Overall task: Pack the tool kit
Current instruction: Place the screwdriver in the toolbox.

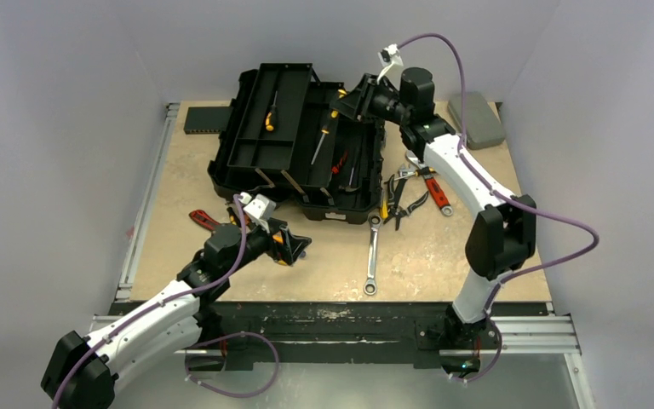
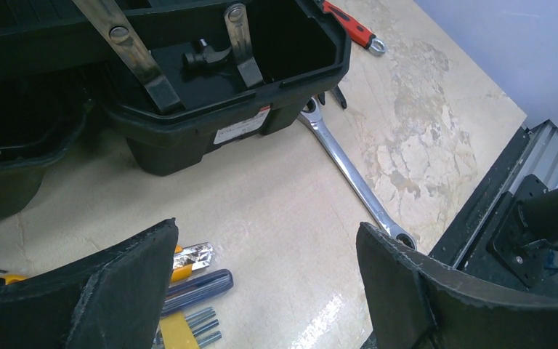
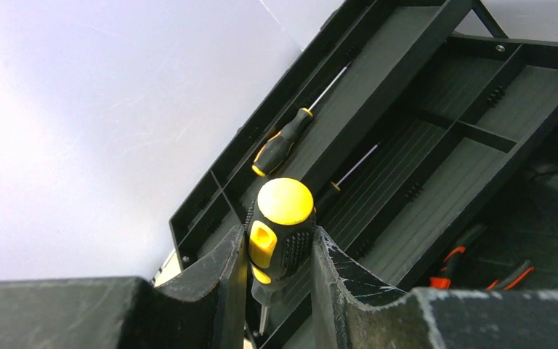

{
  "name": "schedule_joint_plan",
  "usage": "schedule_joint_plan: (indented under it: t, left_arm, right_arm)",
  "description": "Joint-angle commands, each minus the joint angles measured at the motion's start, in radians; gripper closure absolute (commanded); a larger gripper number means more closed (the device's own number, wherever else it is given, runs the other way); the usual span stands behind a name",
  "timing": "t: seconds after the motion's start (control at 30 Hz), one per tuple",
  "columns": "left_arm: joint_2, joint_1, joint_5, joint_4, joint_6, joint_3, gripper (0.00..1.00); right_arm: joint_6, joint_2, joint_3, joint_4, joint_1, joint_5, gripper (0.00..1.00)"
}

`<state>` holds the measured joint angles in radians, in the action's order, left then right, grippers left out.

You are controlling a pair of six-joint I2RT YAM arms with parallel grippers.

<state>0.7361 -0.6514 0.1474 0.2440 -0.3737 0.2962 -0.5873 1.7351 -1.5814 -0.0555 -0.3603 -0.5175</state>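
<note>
The black toolbox [image 1: 298,145] stands open at the back middle, its trays folded out. One yellow-and-black screwdriver [image 1: 270,115] lies in the upper tray [image 3: 421,131] and shows in the right wrist view [image 3: 283,142]. My right gripper [image 3: 280,236] is shut on another yellow-and-black screwdriver [image 3: 280,218], held over the trays at the box's back right [image 1: 341,100]. My left gripper [image 2: 269,283] is open and empty, low over the table in front of the box [image 1: 296,247]. A yellow hex-key set [image 2: 178,327] and a blue handle [image 2: 189,291] lie by its left finger.
A silver wrench [image 1: 372,256] lies in front of the box, also in the left wrist view [image 2: 349,174]. Pliers [image 1: 396,200] and a red-handled tool [image 1: 434,192] lie to the right of the box. A hammer [image 2: 203,57] lies inside it. A flat grey case [image 1: 481,119] is at the back right.
</note>
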Motion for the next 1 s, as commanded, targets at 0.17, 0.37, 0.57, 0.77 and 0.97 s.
schedule_joint_plan:
  t: [0.17, 0.37, 0.57, 0.77, 0.97]
  left_arm:
    - [0.003, -0.007, -0.003, 0.021, 0.013, 0.006, 0.11]
    - [0.006, -0.007, -0.005, 0.023, 0.016, 0.006, 0.11]
    - [0.011, -0.007, -0.011, 0.021, 0.021, 0.005, 0.11]
    - [0.013, -0.007, -0.015, 0.018, 0.025, 0.007, 0.11]
    - [0.016, -0.007, -0.015, 0.017, 0.025, 0.009, 0.11]
  right_arm:
    - [0.047, 0.137, -0.182, 0.118, -0.008, -0.006, 1.00]
    - [0.092, 0.233, -0.240, 0.166, -0.014, 0.040, 1.00]
    - [0.136, 0.310, -0.318, 0.236, -0.029, 0.069, 1.00]
    - [0.141, 0.352, -0.363, 0.281, -0.034, 0.118, 0.81]
    - [0.146, 0.348, -0.362, 0.308, -0.035, 0.168, 0.72]
